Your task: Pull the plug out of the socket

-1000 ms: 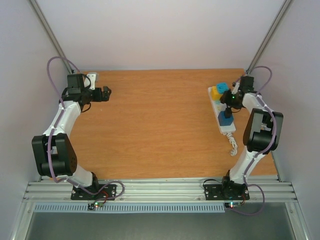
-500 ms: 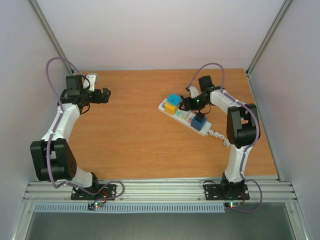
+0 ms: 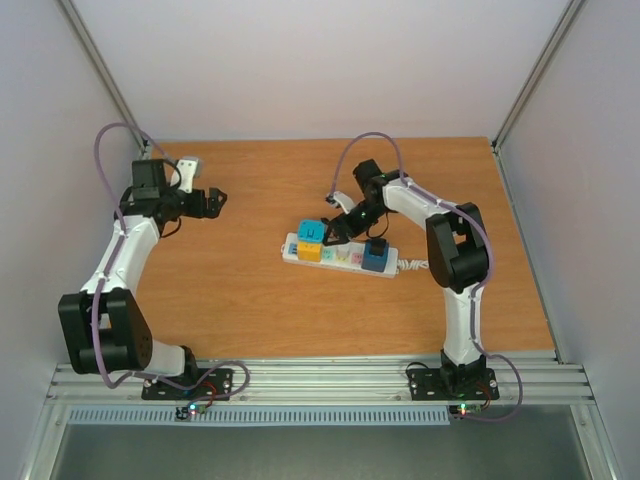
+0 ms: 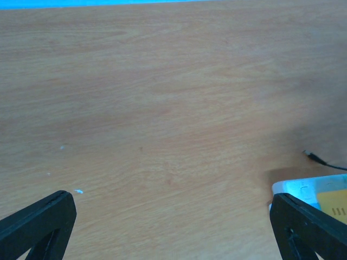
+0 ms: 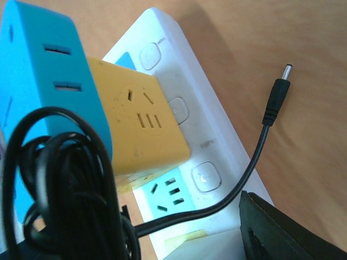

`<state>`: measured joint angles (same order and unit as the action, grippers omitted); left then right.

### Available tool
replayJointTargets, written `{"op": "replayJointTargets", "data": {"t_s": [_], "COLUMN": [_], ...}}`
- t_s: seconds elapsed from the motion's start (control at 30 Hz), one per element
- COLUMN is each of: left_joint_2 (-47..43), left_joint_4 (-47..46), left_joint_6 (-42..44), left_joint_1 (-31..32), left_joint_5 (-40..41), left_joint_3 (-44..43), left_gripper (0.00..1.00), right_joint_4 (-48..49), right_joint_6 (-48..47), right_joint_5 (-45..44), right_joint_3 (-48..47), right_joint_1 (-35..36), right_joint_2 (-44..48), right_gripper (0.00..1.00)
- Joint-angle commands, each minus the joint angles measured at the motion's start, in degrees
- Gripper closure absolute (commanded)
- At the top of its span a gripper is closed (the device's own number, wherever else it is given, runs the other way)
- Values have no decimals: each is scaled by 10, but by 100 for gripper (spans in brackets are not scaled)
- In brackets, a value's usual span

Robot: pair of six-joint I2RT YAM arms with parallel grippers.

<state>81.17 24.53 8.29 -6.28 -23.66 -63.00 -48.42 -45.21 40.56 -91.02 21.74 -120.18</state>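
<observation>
Two arms stand at the near rail of a matt wood-grain table (image 3: 250,310), and mid-table lies the socket (image 3: 346,257), a long glossy white strip with boxy yellow (image 3: 310,253) and blue plugs (image 3: 312,232) at its left end, a darker plug (image 3: 376,254) rightward and a curly cord (image 3: 415,266). The right arm (image 3: 455,250) arches over it, elbow high, its gripper (image 3: 332,233) just beside the blue plug with a bunched black cable (image 5: 65,189); how wide those jaws stand I cannot tell. Farther back, the left arm (image 3: 125,245) bends inward, its gripper (image 3: 210,198) over bare wood, jaws spread wide, holding nothing.
</observation>
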Motion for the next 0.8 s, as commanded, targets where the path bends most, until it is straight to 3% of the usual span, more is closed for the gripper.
{"op": "replayJointTargets", "data": {"t_s": [0.0,0.27,0.4,0.6,0.77], "left_joint_2": [-15,1,18,47,48], "left_joint_4": [24,88,86,96,91], "left_joint_6": [38,150,167,180,187], "left_joint_1": [3,27,42,46,52], "left_joint_5": [-70,-177,-196,-223,-226], "left_joint_3": [16,22,18,2,7], "left_gripper": [0,0,0,0,0], "right_joint_4": [-68,-95,-120,-163,-162], "right_joint_6": [-63,-65,-56,-98,-136], "right_joint_5": [60,66,68,26,-16], "right_joint_3": [-22,-133,-200,-214,-128], "right_joint_1": [27,24,14,-11,-17], "right_joint_2": [-15,-13,-13,19,83], "right_gripper": [30,11,9,15,23]}}
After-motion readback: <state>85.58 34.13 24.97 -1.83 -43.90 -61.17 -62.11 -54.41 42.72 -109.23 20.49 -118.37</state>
